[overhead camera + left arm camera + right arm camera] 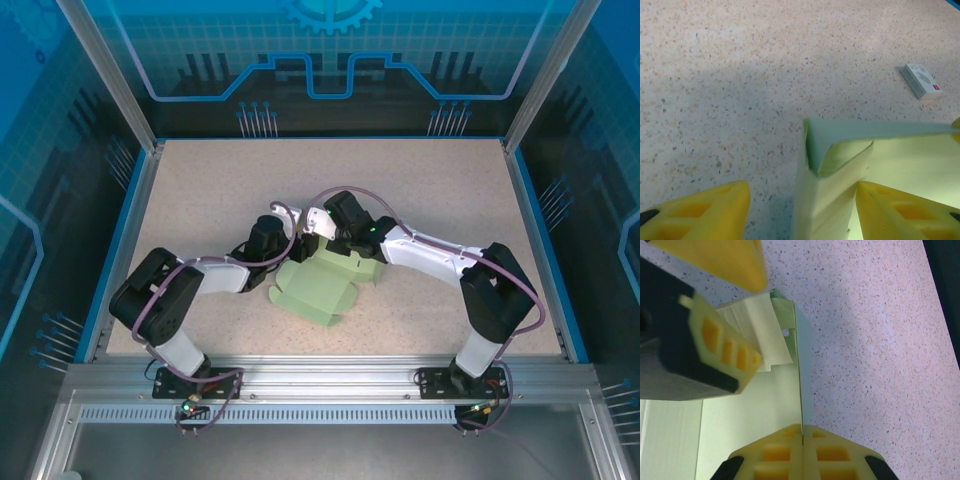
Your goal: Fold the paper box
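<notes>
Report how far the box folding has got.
Done: one corner of the paper box stands folded up. In hand: the right fingers pinch a raised wall, while the left fingers stand open astride that corner. Left: the near flaps seem to lie flat on the table.

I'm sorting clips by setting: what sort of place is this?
Probably a lab robot cell: speckled beige tabletop, aluminium rail frame and blue printed wall panels around a pale mint-green paperboard box.
</notes>
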Controlling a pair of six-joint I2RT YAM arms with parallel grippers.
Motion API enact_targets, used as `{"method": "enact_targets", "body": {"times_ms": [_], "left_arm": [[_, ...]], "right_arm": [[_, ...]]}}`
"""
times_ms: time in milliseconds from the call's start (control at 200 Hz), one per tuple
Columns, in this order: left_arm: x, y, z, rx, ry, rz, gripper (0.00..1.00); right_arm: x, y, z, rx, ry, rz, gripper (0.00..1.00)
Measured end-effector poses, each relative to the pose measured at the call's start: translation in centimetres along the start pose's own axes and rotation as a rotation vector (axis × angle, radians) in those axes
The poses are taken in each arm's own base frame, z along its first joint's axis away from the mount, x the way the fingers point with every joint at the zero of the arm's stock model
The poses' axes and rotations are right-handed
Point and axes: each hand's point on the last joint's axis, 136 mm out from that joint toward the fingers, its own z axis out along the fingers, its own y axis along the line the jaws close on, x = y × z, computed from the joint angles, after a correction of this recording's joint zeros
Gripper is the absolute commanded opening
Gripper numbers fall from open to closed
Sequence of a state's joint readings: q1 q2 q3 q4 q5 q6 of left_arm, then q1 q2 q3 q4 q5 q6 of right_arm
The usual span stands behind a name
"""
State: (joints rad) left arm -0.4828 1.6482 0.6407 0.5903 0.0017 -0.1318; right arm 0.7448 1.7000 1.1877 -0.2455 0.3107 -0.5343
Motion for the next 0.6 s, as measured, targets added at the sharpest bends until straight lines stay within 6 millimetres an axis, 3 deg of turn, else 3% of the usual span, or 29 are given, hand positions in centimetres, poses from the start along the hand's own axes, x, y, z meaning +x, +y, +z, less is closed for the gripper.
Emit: {"method": "enact_targets", "body": {"times_ms": [445, 600], "left_arm": [[5.1, 1.2, 1.4, 0.043, 0.150, -0.044, 0.55], [4.7, 1.1, 2.1, 0.053, 0.148, -0.045, 0.51]], "right_arm": [[-0.9, -0.8, -0.4, 0.009, -0.019, 0.007, 0.00], [-0.7, -0.8, -0.4, 0.003, -0.014, 0.007, 0.00]]}}
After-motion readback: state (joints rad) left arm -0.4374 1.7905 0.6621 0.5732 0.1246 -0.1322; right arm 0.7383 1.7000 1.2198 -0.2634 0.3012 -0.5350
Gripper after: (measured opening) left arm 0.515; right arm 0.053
